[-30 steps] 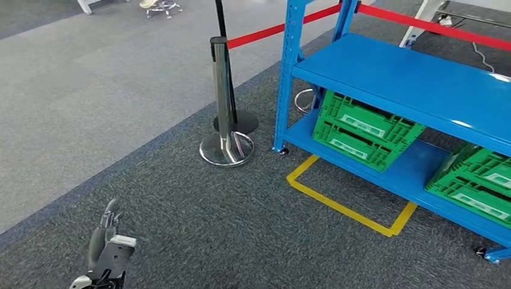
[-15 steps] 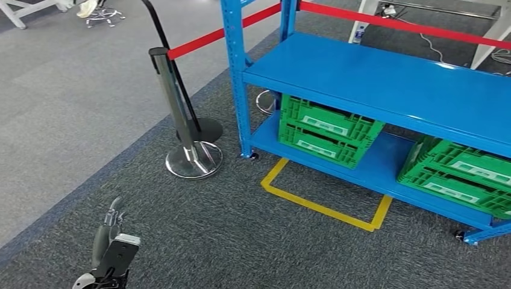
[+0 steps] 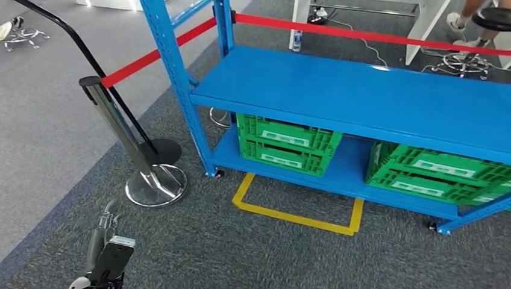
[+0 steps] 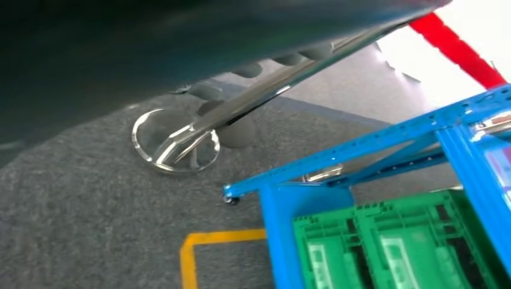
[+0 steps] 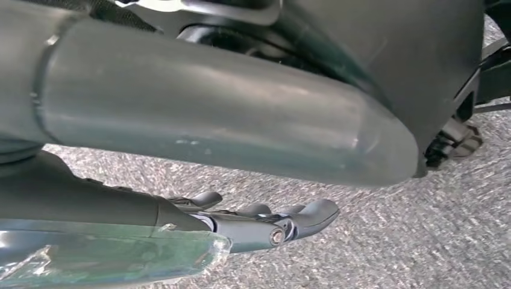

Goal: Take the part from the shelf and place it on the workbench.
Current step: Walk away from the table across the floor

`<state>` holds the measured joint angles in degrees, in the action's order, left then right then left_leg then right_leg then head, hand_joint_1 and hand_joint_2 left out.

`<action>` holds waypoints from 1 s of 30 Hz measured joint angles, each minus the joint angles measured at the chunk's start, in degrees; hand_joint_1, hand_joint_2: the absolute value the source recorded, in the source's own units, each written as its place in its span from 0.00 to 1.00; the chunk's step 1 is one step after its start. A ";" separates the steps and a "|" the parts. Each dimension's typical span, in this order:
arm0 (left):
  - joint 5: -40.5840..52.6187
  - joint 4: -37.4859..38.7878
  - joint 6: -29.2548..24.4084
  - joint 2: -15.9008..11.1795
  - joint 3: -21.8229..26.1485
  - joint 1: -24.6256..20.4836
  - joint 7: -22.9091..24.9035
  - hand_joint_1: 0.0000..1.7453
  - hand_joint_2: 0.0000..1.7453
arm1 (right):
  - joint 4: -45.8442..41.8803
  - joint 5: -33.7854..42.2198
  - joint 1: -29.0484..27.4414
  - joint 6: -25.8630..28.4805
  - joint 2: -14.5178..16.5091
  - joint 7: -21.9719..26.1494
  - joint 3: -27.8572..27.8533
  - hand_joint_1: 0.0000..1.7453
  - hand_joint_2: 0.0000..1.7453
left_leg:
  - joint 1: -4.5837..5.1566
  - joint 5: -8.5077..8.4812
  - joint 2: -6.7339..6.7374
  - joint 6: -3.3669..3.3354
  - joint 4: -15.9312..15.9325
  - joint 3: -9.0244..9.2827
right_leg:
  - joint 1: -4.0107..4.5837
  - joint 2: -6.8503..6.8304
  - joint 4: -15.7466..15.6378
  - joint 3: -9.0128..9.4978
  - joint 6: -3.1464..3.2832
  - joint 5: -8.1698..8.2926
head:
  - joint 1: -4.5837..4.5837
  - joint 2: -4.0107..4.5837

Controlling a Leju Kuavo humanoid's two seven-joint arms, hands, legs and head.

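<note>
A blue metal shelf stands ahead of me, its middle board bare. Four green crates sit on the bottom board, and I cannot tell what they hold. In the left wrist view the shelf's post and a crate are close. My left hand hangs low at my left over the carpet and holds nothing. My right hand hangs over the carpet, its fingers stretched out loosely with nothing in them.
A chrome stanchion with a round base stands left of the shelf, and its red belt runs behind the shelf. A yellow tape outline marks the carpet before the shelf. A stool and a person's foot are beyond.
The camera has swung right, so the shelf fills more of the head view and the stanchion sits further left. My left hand hangs as before.
</note>
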<state>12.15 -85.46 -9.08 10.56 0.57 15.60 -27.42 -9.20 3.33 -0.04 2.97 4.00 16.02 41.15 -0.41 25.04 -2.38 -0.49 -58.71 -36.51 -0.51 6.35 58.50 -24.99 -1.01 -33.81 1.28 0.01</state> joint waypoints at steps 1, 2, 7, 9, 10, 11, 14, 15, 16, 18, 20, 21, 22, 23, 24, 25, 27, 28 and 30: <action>0.00 0.00 0.04 0.02 -0.04 -0.08 -0.01 0.00 0.00 | 0.00 0.00 0.11 -0.01 -0.03 0.03 0.03 0.00 0.00 | -0.02 0.34 0.54 -0.44 0.27 1.03 | 0.06 -1.37 1.51 -0.58 -0.26 0.12 | 0.22 0.01; 0.00 0.00 0.08 0.02 -0.06 -0.07 -0.01 0.00 0.00 | 0.00 0.00 0.29 -0.03 -0.05 0.07 0.05 0.00 0.00 | -0.03 0.71 1.10 -0.75 0.42 2.04 | 0.12 -2.93 4.04 -1.95 -0.45 -0.20 | 0.42 0.01; 0.01 0.02 0.24 0.01 -0.08 0.08 -0.01 0.00 0.00 | -0.01 -0.01 0.42 -0.13 -0.07 0.35 0.20 0.00 0.00 | 0.25 4.63 4.01 -1.25 0.52 6.34 | 0.22 -6.01 14.36 -12.56 -0.81 -5.98 | 0.82 -0.01; 0.01 0.02 0.29 0.00 -0.12 0.08 -0.01 0.00 0.00 | 0.00 0.00 0.16 -0.15 -0.07 0.49 0.31 0.00 0.00 | 0.38 6.51 5.14 -1.16 0.59 8.67 | 0.45 -6.99 9.02 -12.65 -0.17 -1.82 | 0.86 -0.01; 0.01 0.06 0.29 0.00 -0.16 0.06 0.01 0.00 0.00 | 0.01 0.02 0.09 -0.15 -0.09 0.52 0.34 0.00 0.00 | 0.49 7.50 5.70 -1.03 0.56 9.84 | 0.65 -8.02 6.18 -12.36 0.25 1.51 | 0.73 -0.01; 0.02 0.10 0.29 -0.01 -0.21 0.08 0.03 0.00 0.00 | 0.01 0.02 0.07 -0.15 -0.10 0.54 0.37 0.00 0.00 | 0.59 8.46 6.20 -0.79 0.59 10.80 | 0.90 -8.96 4.13 -11.95 0.60 3.84 | 0.67 -0.01; 0.03 0.19 0.32 -0.05 -0.44 0.00 0.06 0.00 0.00 | -0.01 -0.01 0.10 -0.19 -0.13 0.64 0.44 0.00 0.00 | 0.55 9.67 7.19 0.39 0.30 13.49 | 1.18 -8.85 2.39 -10.06 1.28 5.01 | 0.62 -0.01; 0.03 0.19 0.32 -0.07 -0.55 -0.13 0.06 0.00 0.00 | -0.02 -0.01 0.13 -0.19 -0.15 0.68 0.46 0.00 0.00 | 0.45 9.42 6.91 0.78 -0.65 13.80 | 1.03 -8.16 2.02 -9.12 1.50 4.99 | 0.62 -0.01; 0.04 0.20 0.32 -0.08 -0.65 -0.31 0.06 0.00 0.00 | -0.02 0.02 0.23 -0.16 -0.17 0.69 0.46 0.00 0.00 | 0.36 9.18 6.04 1.12 -2.47 13.28 | 0.83 -7.56 1.70 -8.26 1.74 4.94 | 0.53 -0.01; 0.03 0.20 0.32 -0.14 -0.76 -0.48 0.15 0.00 0.00 | -0.01 0.36 0.55 -0.10 -0.23 0.72 0.46 0.00 0.00 | 0.10 10.54 3.84 1.69 -7.92 9.82 | 0.45 -6.52 1.14 -6.87 2.12 4.81 | 0.24 -0.01; 0.01 0.23 0.30 -0.24 -0.76 -0.38 0.39 0.00 0.00 | 0.00 0.67 0.71 -0.07 -0.23 0.74 0.47 0.00 0.00 | -0.15 14.07 2.87 2.08 -13.11 5.10 | 0.26 -5.27 0.67 -6.01 2.31 4.52 | 0.09 -0.01; -0.01 0.25 0.28 -0.28 -0.75 -0.33 0.52 0.00 0.00 | 0.00 0.66 0.66 -0.06 -0.23 0.74 0.48 0.00 0.00 | -0.21 15.34 2.82 2.18 -14.28 3.22 | 0.21 -4.67 0.48 -5.59 2.31 4.26 | 0.08 -0.01; -0.03 0.26 0.27 -0.31 -0.74 -0.29 0.62 0.00 0.00 | 0.00 0.65 0.57 -0.06 -0.22 0.74 0.48 0.00 0.00 | -0.23 15.29 2.81 2.24 -14.01 1.96 | 0.15 -4.15 0.37 -5.15 2.22 3.94 | 0.09 -0.01; -0.04 0.27 0.26 -0.32 -0.73 -0.28 0.69 0.00 0.00 | 0.00 0.66 0.48 -0.05 -0.22 0.73 0.49 0.00 0.00 | -0.23 13.45 2.78 2.25 -12.19 1.45 | 0.09 -3.69 0.33 -4.68 2.09 3.57 | 0.08 -0.01; -0.06 0.27 0.25 -0.33 -0.73 -0.28 0.74 0.00 0.00 | 0.00 0.66 0.43 -0.04 -0.22 0.73 0.49 0.00 0.00 | -0.24 10.12 2.65 2.19 -9.18 1.52 | 0.03 -3.32 0.31 -4.21 1.91 3.17 | 0.08 -0.01; -0.07 0.28 0.25 -0.34 -0.73 -0.28 0.77 0.00 0.00 | 0.00 0.66 0.41 0.01 -0.22 0.74 0.49 0.00 0.00 | -0.21 6.82 2.47 2.00 -6.05 1.78 | 0.02 -3.02 0.37 -3.66 1.69 2.77 | 0.06 -0.01; -0.11 0.36 0.27 -0.40 -0.74 -0.30 0.84 0.00 0.00 | 0.00 0.67 0.39 0.18 -0.23 0.76 0.49 0.00 0.00 | -0.07 3.74 2.16 1.34 -2.13 2.15 | 0.14 -2.57 0.44 -3.49 0.98 2.07 | -0.14 -0.01; -0.14 0.40 0.29 -0.44 -0.74 -0.29 0.89 0.00 0.00 | 0.00 0.67 0.35 0.27 -0.23 0.76 0.51 0.00 0.00 | -0.01 3.46 2.11 0.99 -1.67 2.11 | 0.22 -2.47 0.45 -3.56 0.62 1.79 | -0.21 -0.01; -0.14 0.55 0.53 -0.55 -0.75 -0.38 0.96 0.00 0.00 | 0.00 0.65 0.22 0.36 -0.23 0.79 0.54 0.00 0.00 | -0.03 2.33 2.03 0.83 -1.31 2.19 | 0.35 -2.56 0.34 -3.75 1.01 1.45 | -0.25 -0.01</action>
<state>12.00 -84.91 -8.54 10.01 -0.18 15.22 -26.46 -9.20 3.98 0.18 3.32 3.76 16.80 41.69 -0.44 27.36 -0.35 0.34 -60.02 -34.32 -0.16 3.79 58.84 -28.74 0.00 -32.36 1.03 0.00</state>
